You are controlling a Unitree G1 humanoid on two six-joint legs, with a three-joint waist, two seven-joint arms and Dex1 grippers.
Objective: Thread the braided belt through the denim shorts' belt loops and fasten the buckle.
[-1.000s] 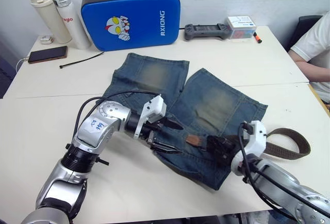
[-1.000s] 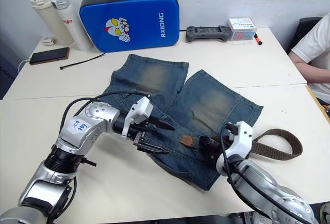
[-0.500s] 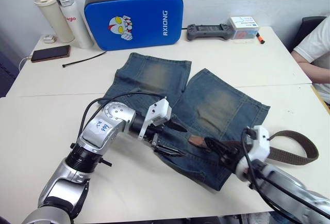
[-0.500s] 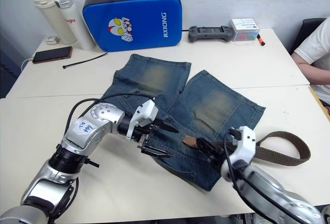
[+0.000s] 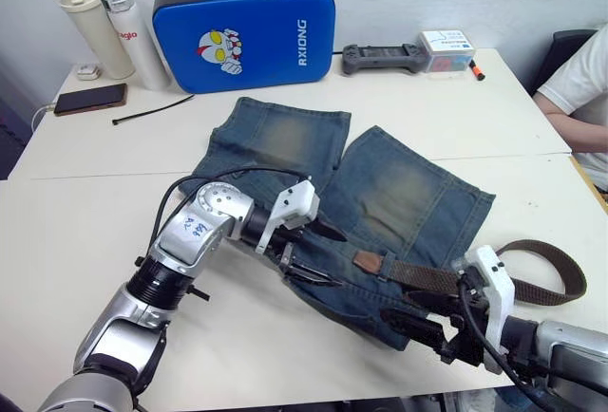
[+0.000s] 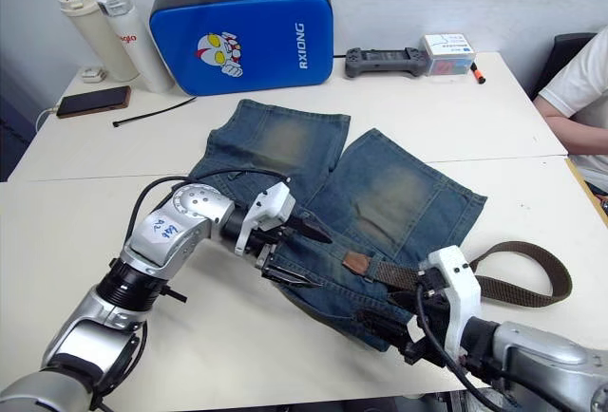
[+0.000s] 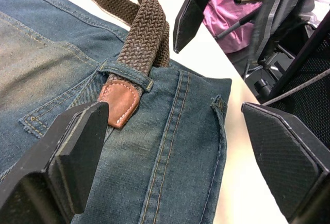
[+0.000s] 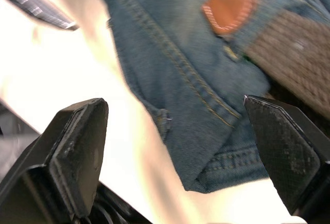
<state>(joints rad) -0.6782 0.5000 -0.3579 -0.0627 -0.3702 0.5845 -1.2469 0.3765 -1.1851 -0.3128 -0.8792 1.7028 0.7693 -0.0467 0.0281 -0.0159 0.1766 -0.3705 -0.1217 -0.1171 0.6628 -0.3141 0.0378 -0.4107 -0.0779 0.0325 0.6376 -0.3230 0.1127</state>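
Left wrist view: braided belt [image 7: 146,33] tip (leather) through belt loop [image 7: 126,72].

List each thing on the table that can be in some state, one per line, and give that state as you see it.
belt: leather tip through one loop, the rest trailing off in a curve on the table.
belt loop: strap passing under it.
shorts: laid flat, waistband toward the robot.
left gripper: open, over the waistband, holding nothing.
right gripper: open, at the waistband's corner.
bottles: upright, lids on.
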